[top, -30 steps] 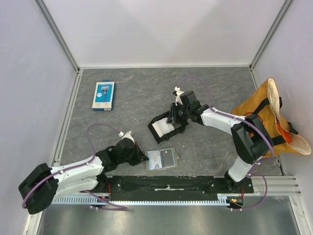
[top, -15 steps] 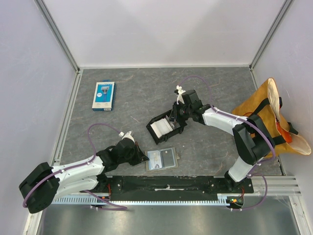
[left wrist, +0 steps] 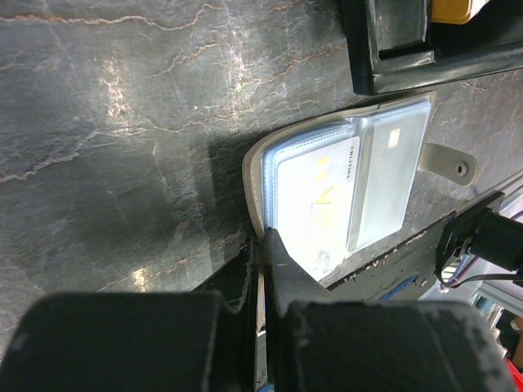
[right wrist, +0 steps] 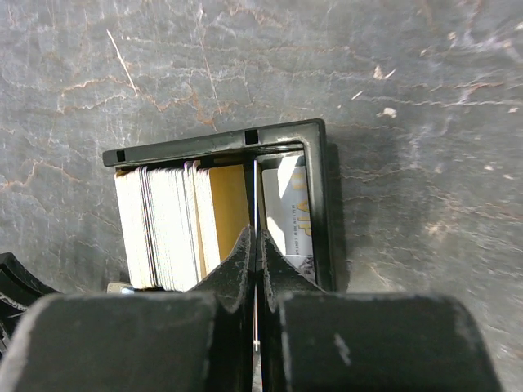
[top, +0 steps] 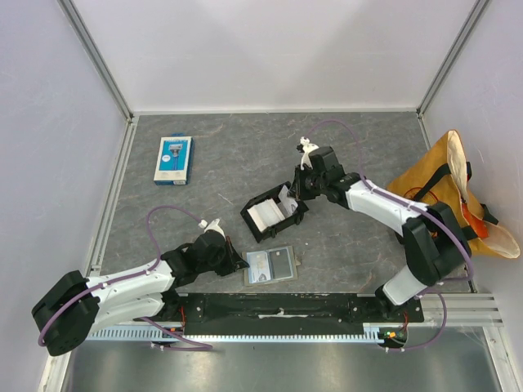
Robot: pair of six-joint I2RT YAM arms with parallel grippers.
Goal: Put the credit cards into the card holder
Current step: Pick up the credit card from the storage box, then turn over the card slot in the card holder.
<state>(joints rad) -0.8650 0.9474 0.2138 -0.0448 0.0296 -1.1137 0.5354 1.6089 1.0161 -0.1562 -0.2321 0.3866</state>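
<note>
The right gripper [right wrist: 256, 238] is closing, its fingers going from parted to pressed together on the edge of one credit card [right wrist: 255, 196] standing in the black tray [right wrist: 214, 144]. The tray is sliding and turning slightly toward 9 o'clock. The right wrist [top: 323, 167] is drawing toward 1 o'clock and the right elbow [top: 433, 241] is swinging toward 4 o'clock.

The left arm [top: 131, 286] and the right arm [top: 376, 200] have white shells between bulky black joints, each trailed by a thin purple cable [top: 149, 225]. The left pincer [left wrist: 261, 238] and right pincer [right wrist: 256, 237] are matte black.
</note>
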